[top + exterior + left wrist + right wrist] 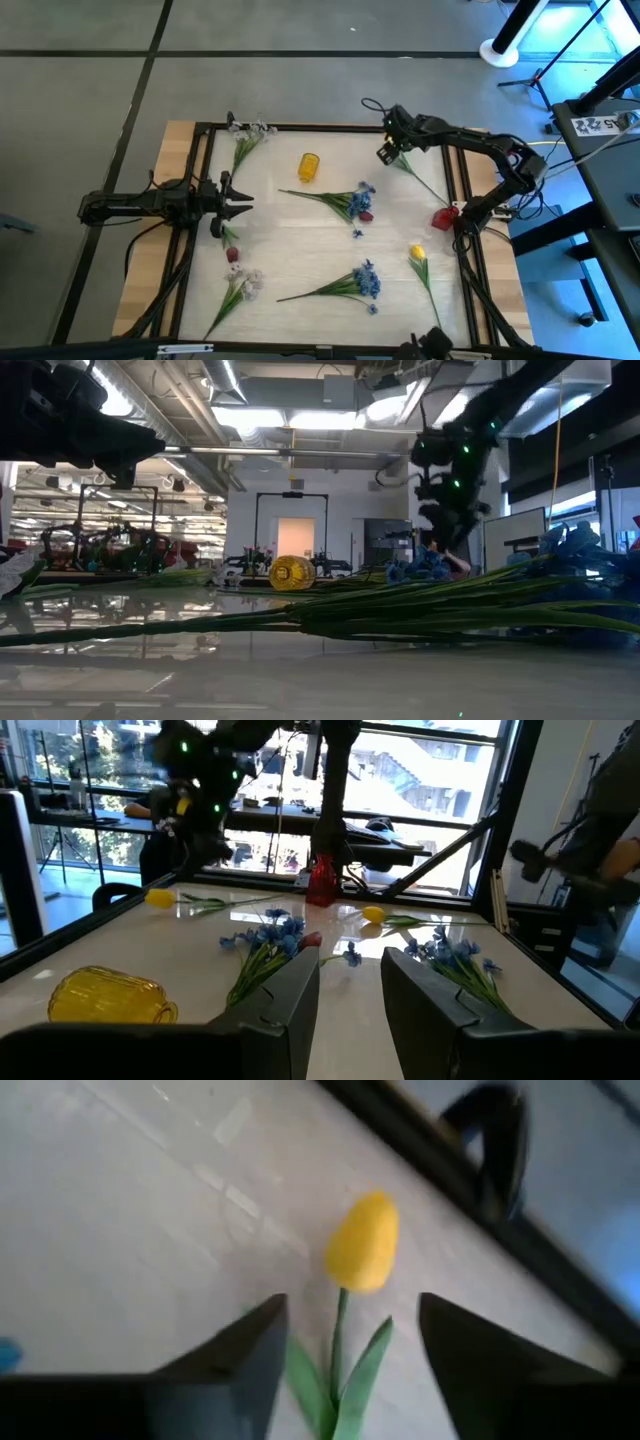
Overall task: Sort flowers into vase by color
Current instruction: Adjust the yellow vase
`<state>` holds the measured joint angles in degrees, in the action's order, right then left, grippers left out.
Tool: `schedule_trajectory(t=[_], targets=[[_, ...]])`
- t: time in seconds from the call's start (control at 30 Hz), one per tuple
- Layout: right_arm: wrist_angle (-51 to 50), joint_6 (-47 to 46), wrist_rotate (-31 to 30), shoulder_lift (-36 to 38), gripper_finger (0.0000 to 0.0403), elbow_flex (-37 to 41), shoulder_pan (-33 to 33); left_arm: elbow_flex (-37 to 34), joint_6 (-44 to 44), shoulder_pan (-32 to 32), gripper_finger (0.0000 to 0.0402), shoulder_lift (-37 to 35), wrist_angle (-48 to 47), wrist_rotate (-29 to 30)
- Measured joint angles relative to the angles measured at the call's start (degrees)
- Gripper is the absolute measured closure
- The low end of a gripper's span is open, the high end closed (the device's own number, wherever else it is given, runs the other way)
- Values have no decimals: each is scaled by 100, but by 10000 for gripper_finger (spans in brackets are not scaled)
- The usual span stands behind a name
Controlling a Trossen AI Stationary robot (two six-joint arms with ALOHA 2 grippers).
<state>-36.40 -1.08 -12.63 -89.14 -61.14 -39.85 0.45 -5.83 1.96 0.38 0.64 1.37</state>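
From my station the counter (300, 240) looks like a smooth, glossy whitish sheet that mirrors the ceiling lights, edged in bare wood and matt black metal framing. The yellow vase (292, 572) reads as ribbed translucent glass. The yellow tulip (363, 1242) looks matt, plastic-stemmed.

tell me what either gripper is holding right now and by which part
Nothing is held. The right gripper hangs open over a yellow tulip, fingers either side of its stem, not closed. The left gripper waits open at the table's left edge, empty.
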Motion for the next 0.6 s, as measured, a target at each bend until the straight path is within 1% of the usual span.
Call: schedule_trajectory(t=[0.1, 0.17, 0.23, 0.3, 0.37, 0.5, 0.6], targets=[[85, 1003, -82, 0, 103, -414, 477, 0, 1, 0, 294, 0, 0, 2], [434, 1860, -76, 0, 83, -581, 886, -1, 1, -2, 294, 0, 11, 0], [948, 2529, -80, -16, 72, -709, 1296, -2, 1, -2, 294, 0, 13, 3], [1467, 3013, -80, -129, 68, -856, 1643, -2, -6, -2, 294, 0, 17, 0], [1653, 3453, -106, -363, 67, -1039, 1883, -2, -109, -2, 294, 0, 39, -19], [1645, 4145, -257, -1068, 66, -1624, 2056, -2, -194, 0, 294, 0, 333, -11], [1558, 4791, -281, -1633, 69, -2153, 2084, -2, -168, -2, 294, 0, 350, -174]])
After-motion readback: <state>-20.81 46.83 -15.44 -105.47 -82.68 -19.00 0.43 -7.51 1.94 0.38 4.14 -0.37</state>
